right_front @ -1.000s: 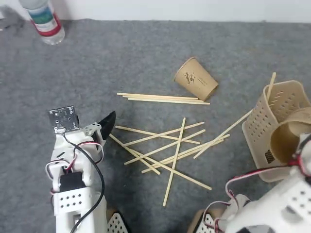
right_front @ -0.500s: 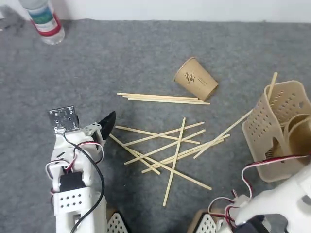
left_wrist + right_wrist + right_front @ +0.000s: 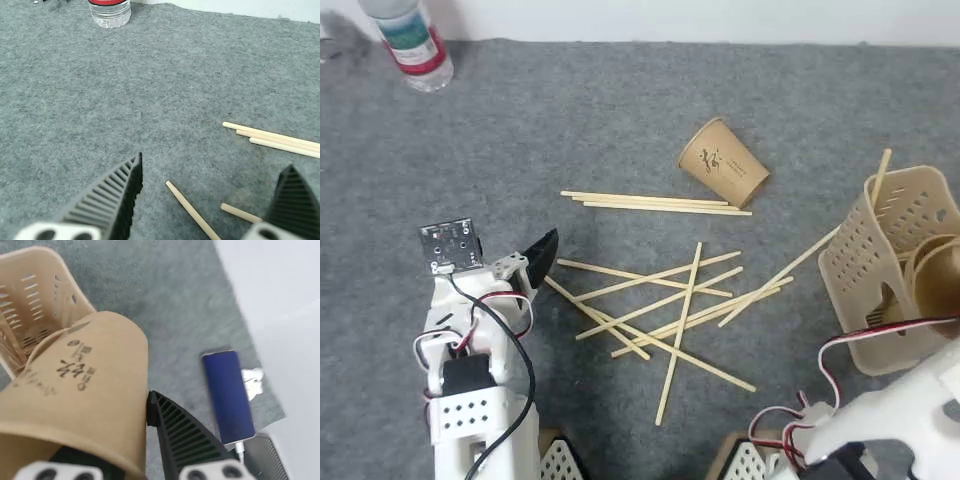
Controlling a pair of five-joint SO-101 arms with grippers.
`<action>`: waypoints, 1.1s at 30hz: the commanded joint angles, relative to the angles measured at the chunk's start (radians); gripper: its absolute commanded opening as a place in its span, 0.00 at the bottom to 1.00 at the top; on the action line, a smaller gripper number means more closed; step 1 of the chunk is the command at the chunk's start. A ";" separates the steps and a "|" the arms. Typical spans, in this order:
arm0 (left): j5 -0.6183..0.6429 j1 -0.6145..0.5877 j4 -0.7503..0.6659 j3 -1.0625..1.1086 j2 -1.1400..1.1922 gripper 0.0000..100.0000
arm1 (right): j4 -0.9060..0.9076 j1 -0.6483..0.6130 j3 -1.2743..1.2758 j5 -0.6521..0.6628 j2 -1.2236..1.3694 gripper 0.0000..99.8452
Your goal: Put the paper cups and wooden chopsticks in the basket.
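Your right claw [image 3: 112,427] is clamped on a brown paper cup [image 3: 80,390], right at the mouth of the beige plastic basket with slotted walls [image 3: 35,305]. I think the job now is to drop it in. Go down slowly, keep the cup inside the walls, then let go. Don't bump the basket; it looks light and could tip.

Your left claw [image 3: 214,165] is spread apart, low over the grey felt desk [image 3: 100,90], holding nothing. Ends of thin pale wooden chopsticks [image 3: 192,212] lie just under it.

The right wrist view lets you check the grip on the cup, and a dark blue flat block [image 3: 227,395] lies beyond it. The high view gives you what is left: the chopstick pile [image 3: 665,305] in the middle, another brown paper cup on its side [image 3: 723,163] at 1 o'clock from the pile, the basket at 3 o'clock, and a clear plastic bottle with a red label [image 3: 410,40] far off at 11 o'clock.
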 commanded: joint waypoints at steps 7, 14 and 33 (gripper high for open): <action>-0.011 -0.003 -0.021 -0.004 -0.012 0.39 | 0.041 -0.048 0.147 -0.014 -0.002 0.01; -0.011 -0.003 -0.021 -0.004 -0.012 0.39 | 0.036 -0.050 0.086 -0.020 -0.004 0.12; -0.011 -0.003 -0.023 -0.004 -0.012 0.39 | -0.180 -0.142 -0.078 -0.095 0.079 0.24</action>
